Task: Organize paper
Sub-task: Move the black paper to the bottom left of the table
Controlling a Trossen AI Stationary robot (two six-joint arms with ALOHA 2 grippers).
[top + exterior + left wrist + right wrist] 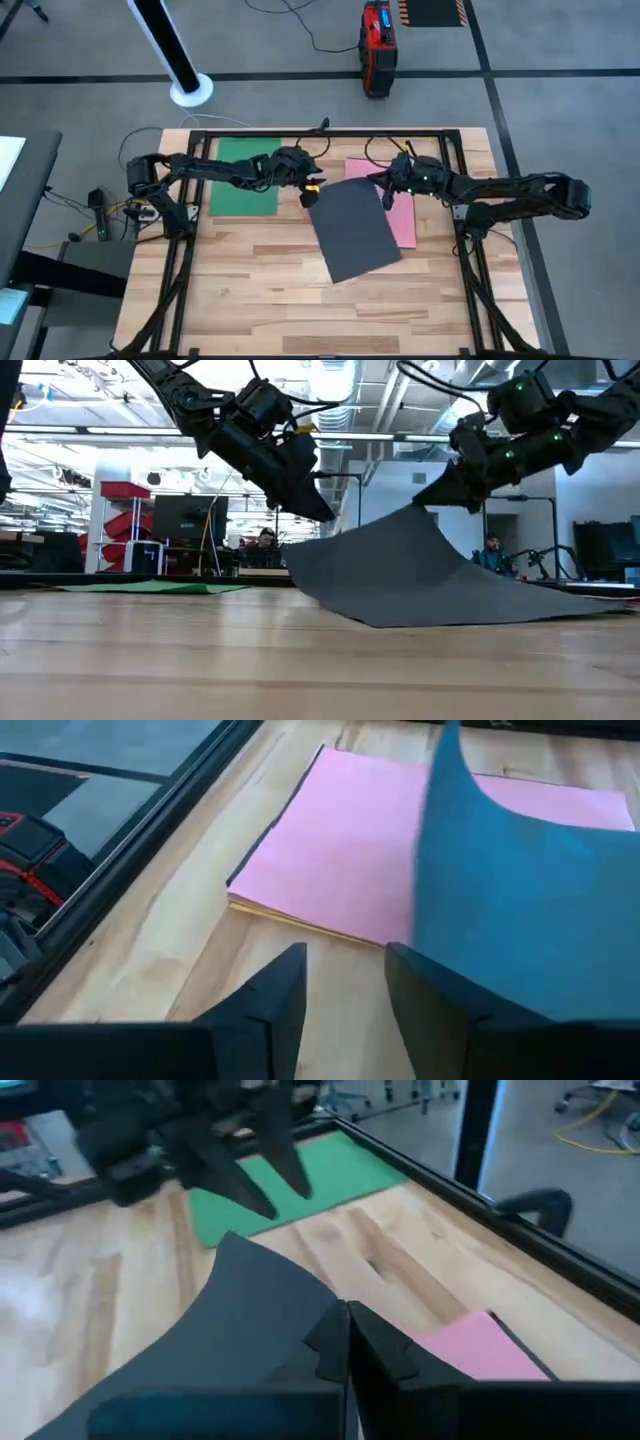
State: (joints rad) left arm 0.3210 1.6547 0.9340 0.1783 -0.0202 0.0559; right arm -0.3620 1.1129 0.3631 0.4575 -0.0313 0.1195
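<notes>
My right gripper (381, 184) pinches the dark grey sheet (352, 230) by its one-o'clock corner; sheet trails toward seven; left gripper (307, 190), fingers apart, waits at its eleven-o'clock corner.

- Left arm: reaches in from nine o'clock toward table centre; left gripper (309, 192) raised above the surface, fingers (275, 1005) parted with nothing between them.
- Right arm: extends from three o'clock; right gripper (383, 186) raised, fingers pinched together on a sheet's corner.
</notes>
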